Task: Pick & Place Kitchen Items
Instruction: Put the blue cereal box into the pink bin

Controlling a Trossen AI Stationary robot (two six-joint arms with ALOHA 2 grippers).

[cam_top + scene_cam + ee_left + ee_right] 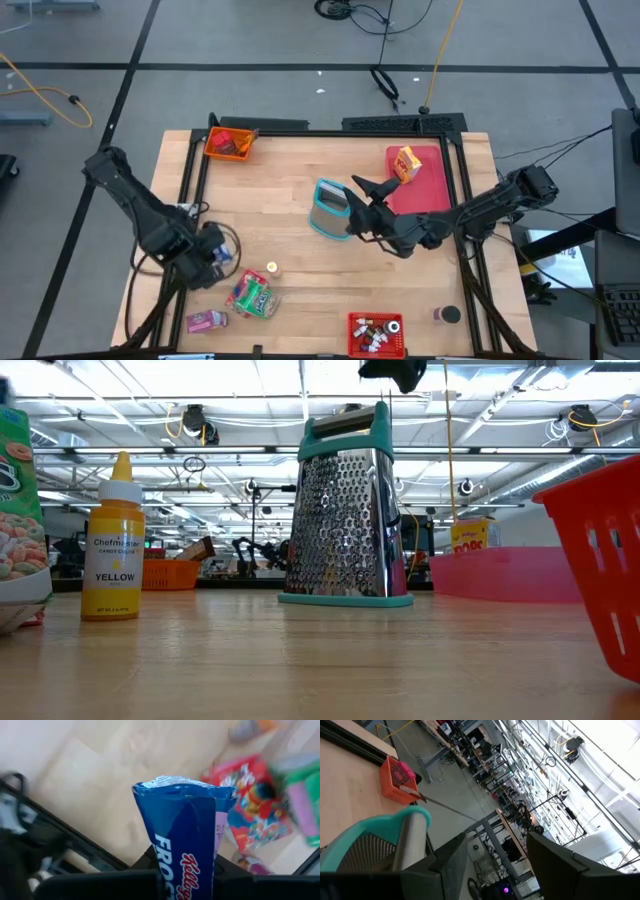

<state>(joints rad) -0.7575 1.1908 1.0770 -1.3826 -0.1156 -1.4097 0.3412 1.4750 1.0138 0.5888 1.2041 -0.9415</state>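
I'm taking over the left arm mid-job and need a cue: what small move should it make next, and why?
Probably lift straight up. The left end effector looks closed on the blue cereal packet, which stands up between its fingers, and other packets lie close beside it on the table; rising first should clear them. The right end effector waits by the grater.

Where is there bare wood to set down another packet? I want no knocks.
Bare wood lies between the orange bin and the grater, and between the yellow bottle and the red bin. It is crowded around the cereal packets near the left claw.
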